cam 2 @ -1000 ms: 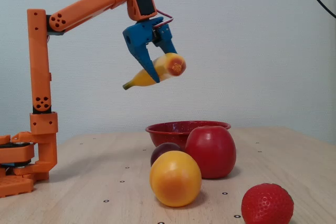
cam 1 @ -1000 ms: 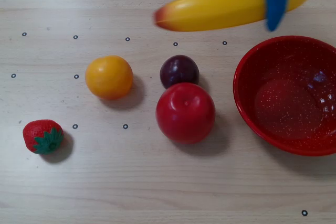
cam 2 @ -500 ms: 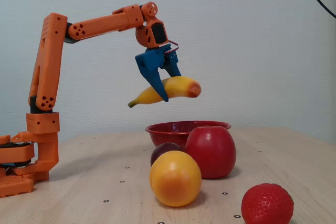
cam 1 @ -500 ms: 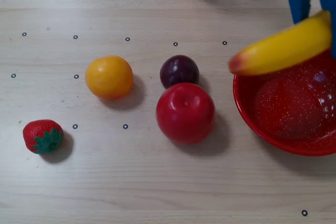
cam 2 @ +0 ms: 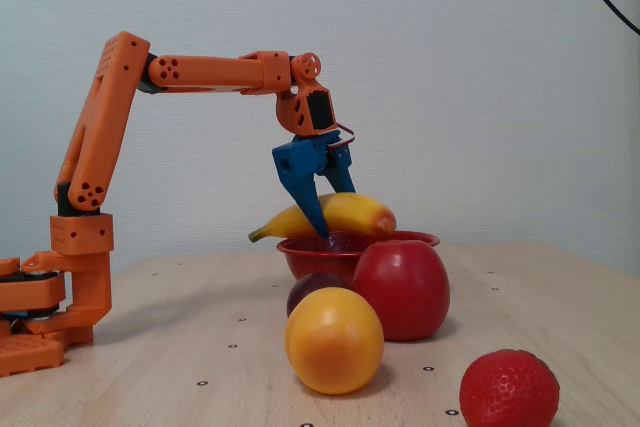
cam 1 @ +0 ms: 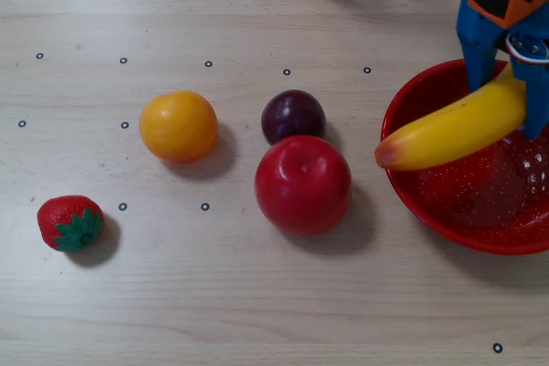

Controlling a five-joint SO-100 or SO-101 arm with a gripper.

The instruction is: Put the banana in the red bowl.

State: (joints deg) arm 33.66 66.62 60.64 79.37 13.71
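Banana clamped in your gripper, hanging just over red bowl near table's right edge in overhead view. Carry done; you have lowering and release left.

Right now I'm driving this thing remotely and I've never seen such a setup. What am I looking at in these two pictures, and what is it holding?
The orange machine is a small robot arm bolted at the table's edge. Its blue two-finger end effector is shut on the banana, holding it just over the red bowl, not yet released. One picture looks straight down at the table; the other looks from the side at table height. On the wooden table lie loose toy fruits: a strawberry, an orange, a dark plum and a red apple.
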